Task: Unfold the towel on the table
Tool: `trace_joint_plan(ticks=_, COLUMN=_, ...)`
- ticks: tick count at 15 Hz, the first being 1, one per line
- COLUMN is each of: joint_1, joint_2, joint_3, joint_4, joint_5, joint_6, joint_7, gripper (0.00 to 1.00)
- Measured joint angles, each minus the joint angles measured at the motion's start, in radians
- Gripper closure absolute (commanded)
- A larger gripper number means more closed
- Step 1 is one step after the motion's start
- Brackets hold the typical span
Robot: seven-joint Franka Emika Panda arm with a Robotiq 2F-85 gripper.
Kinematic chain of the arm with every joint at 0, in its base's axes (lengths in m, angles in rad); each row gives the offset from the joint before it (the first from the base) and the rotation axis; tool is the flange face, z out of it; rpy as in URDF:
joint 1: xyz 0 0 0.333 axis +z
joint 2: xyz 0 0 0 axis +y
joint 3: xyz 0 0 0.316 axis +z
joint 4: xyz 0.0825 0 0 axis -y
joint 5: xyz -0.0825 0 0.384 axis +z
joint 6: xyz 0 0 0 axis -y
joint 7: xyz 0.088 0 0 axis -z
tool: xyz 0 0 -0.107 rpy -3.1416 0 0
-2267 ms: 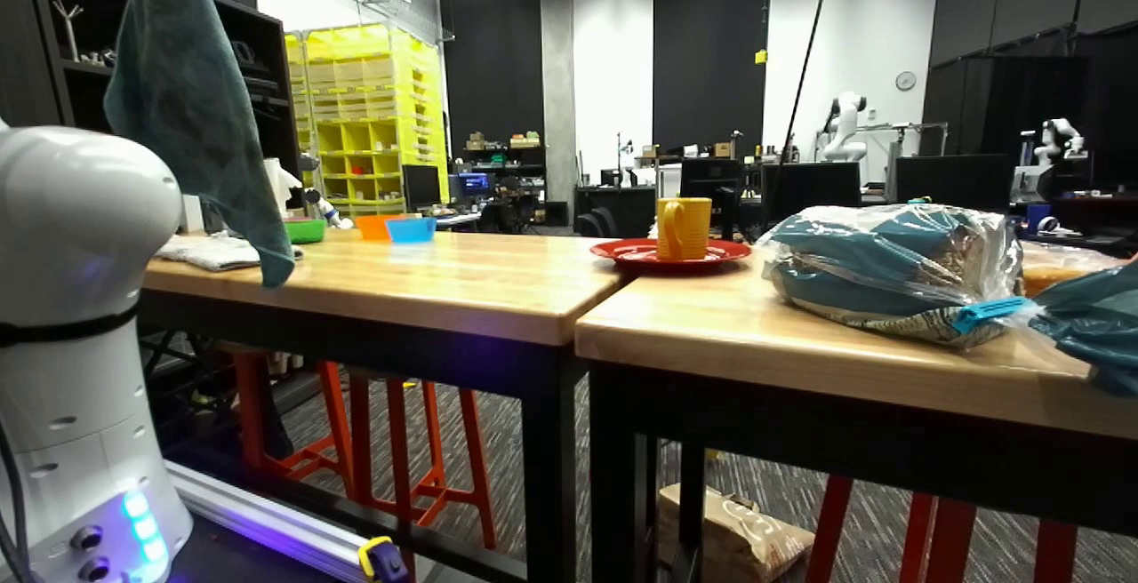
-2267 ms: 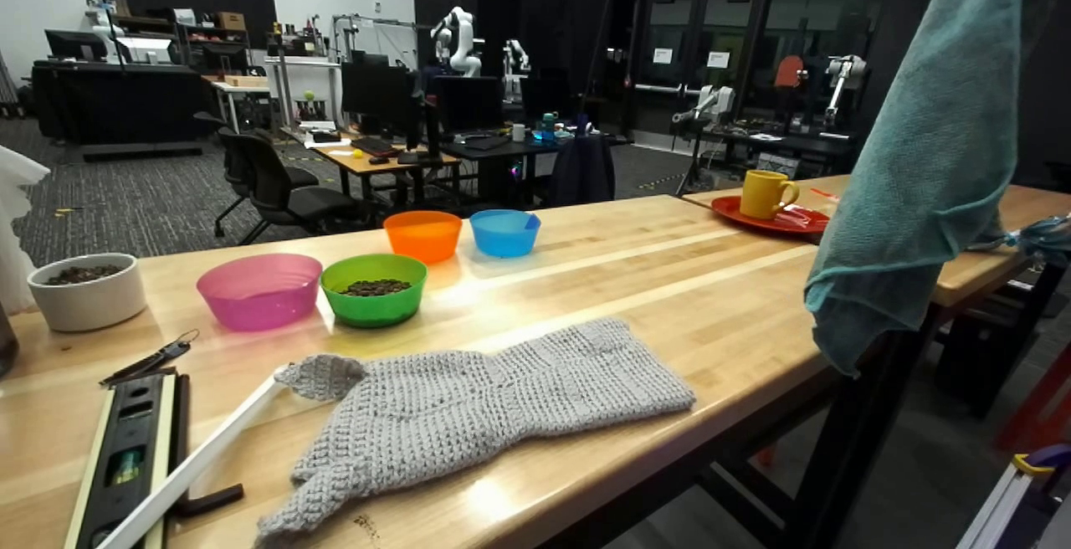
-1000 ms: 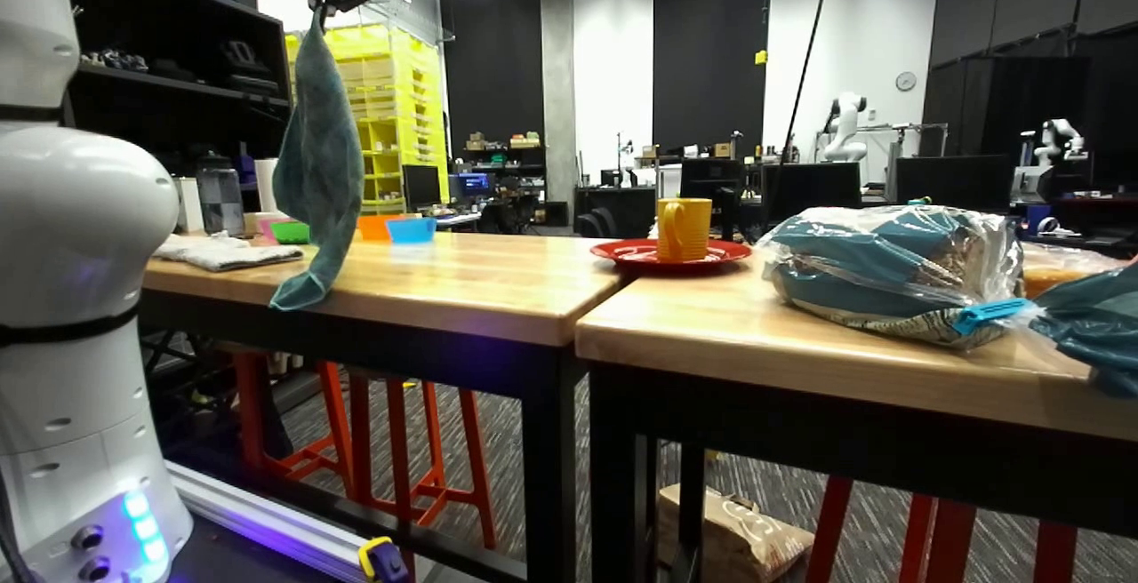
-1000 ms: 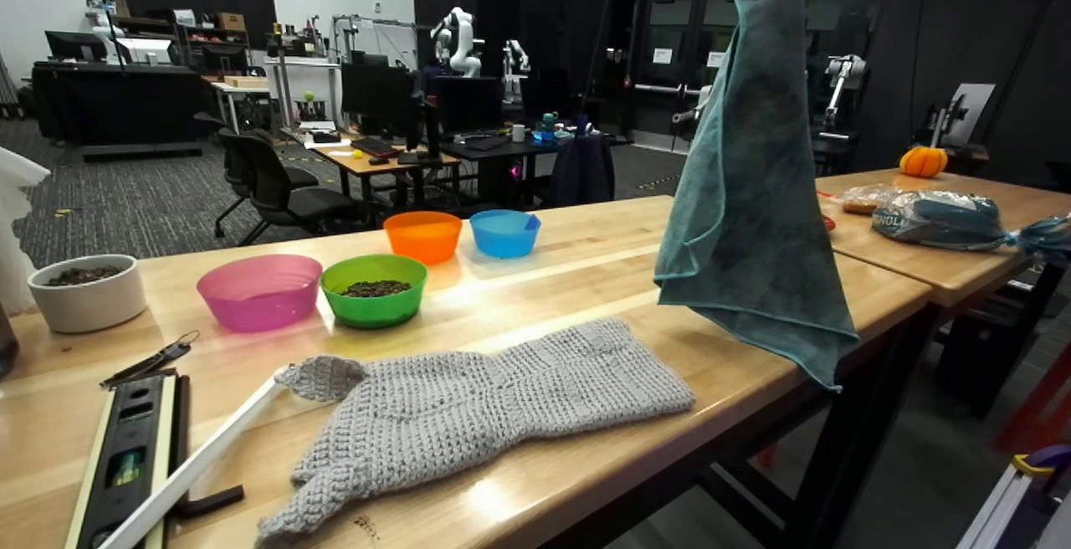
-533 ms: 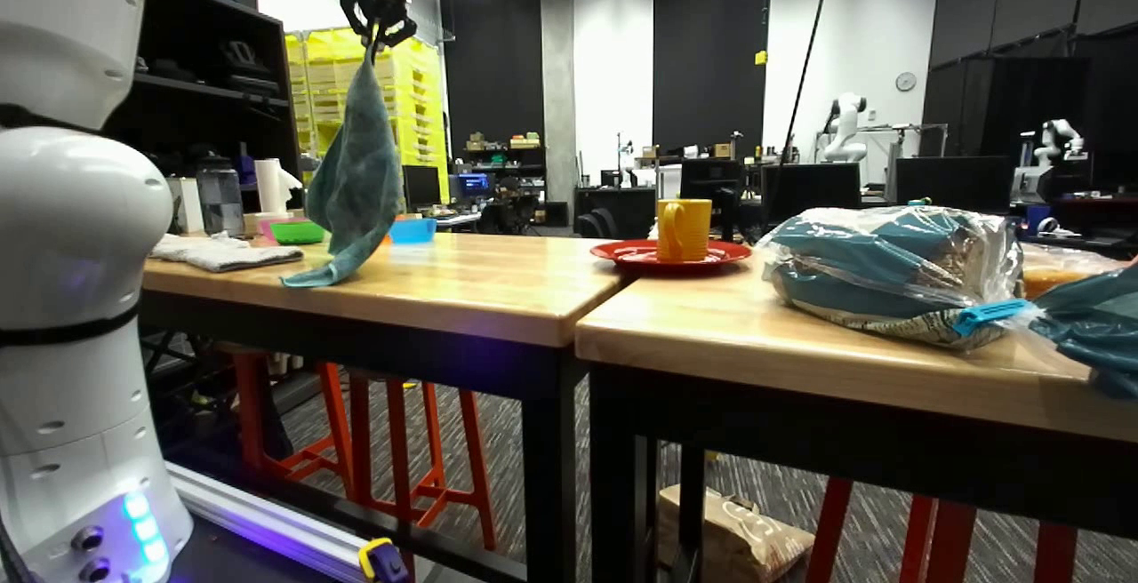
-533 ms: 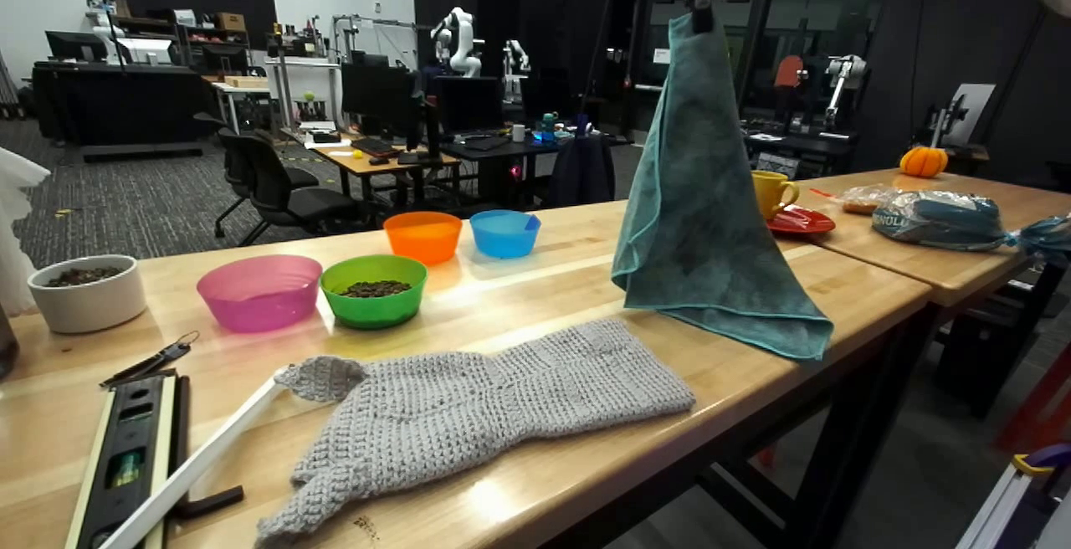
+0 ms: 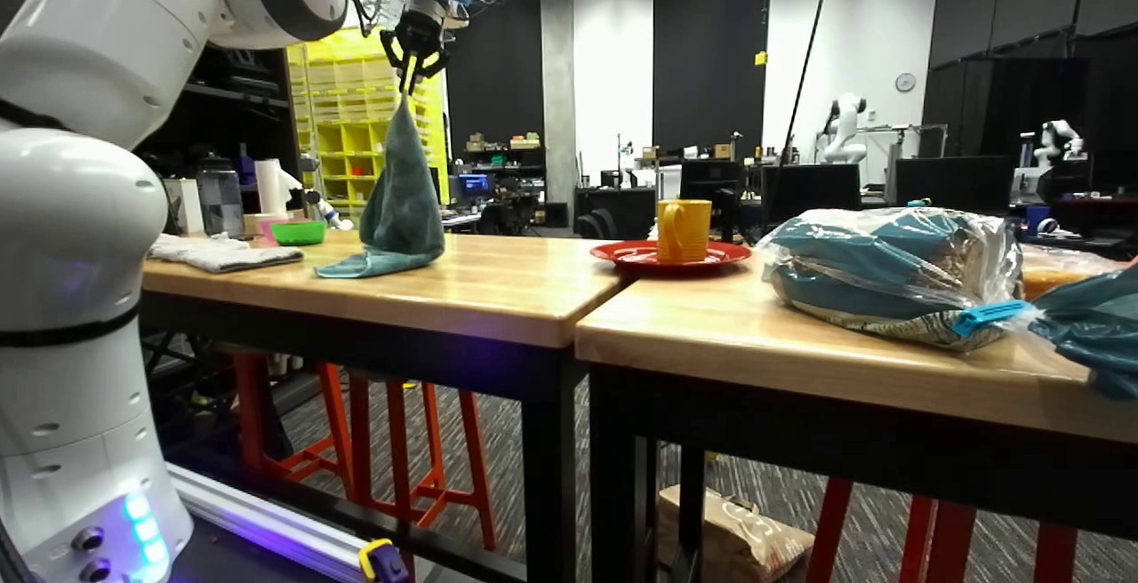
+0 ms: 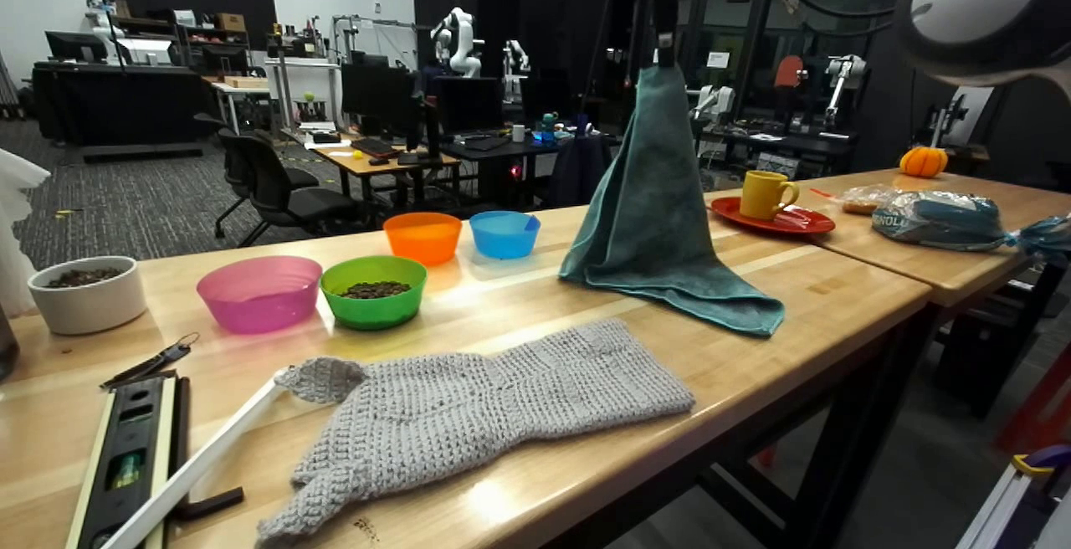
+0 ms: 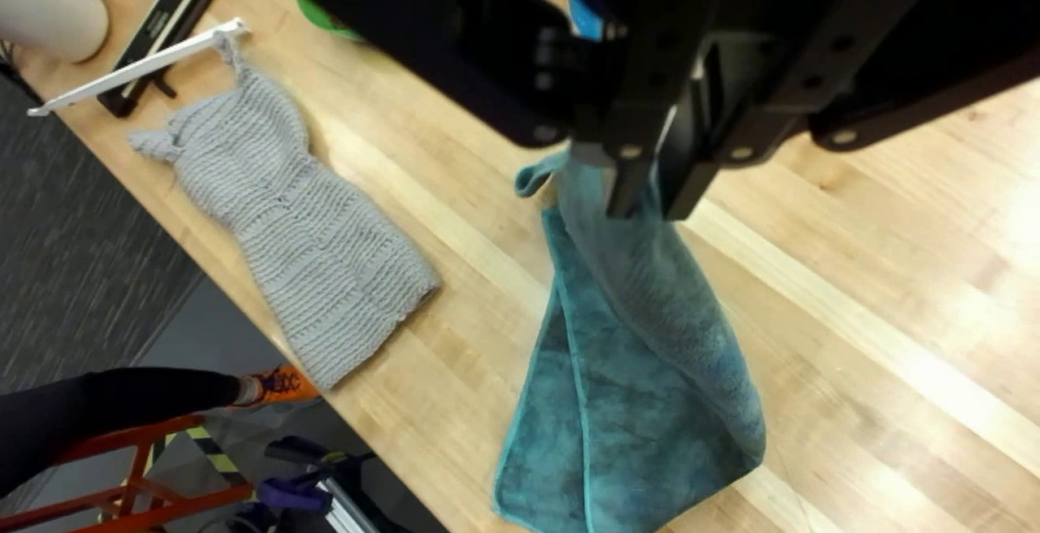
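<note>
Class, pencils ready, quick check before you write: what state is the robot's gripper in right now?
Gripper: starting to open, holding the teal towel pinched at its upper end.

In an exterior view the camera looks almost level across the desk (image 7: 498,272), close beside the white robot arm (image 7: 80,227), toward the far wall (image 7: 613,67). In an exterior view it looks downward along the desk, near to the grey knitted cloth (image 8: 502,402). The wrist view looks steeply down past the fingers (image 9: 684,192). All three share the towel (image 7: 404,201); both exterior views share the yellow mug (image 7: 696,232).
</note>
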Motion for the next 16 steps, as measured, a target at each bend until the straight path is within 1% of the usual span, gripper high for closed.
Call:
trace_joint_plan(ticks=4, joint_1=-0.018, joint_2=0.063, joint_3=0.014, joint_4=0.110, joint_5=0.000, joint_6=-0.042, joint_7=0.062, gripper=0.27)
trace_joint_plan(ticks=6, joint_1=-0.021, joint_2=0.078, joint_3=0.019, joint_4=0.163, joint_5=0.000, joint_6=-0.061, joint_7=0.085, gripper=0.13)
trace_joint_plan(ticks=8, joint_1=-0.022, joint_2=0.076, joint_3=0.023, joint_4=0.198, joint_5=0.000, joint_6=-0.074, joint_7=0.103, gripper=0.02)
trace_joint_plan(ticks=9, joint_1=-0.023, joint_2=0.066, joint_3=0.023, joint_4=0.198, joint_5=0.000, joint_6=-0.073, joint_7=0.108, gripper=0.00)
trace_joint_plan(ticks=14, joint_1=-0.022, joint_2=0.028, joint_3=0.025, joint_4=0.204, joint_5=0.000, joint_6=-0.075, joint_7=0.103, gripper=0.00)
trace_joint_plan(ticks=16, joint_1=-0.020, joint_2=0.034, joint_3=0.033, joint_4=0.232, joint_5=0.000, joint_6=-0.089, joint_7=0.101, gripper=0.00)
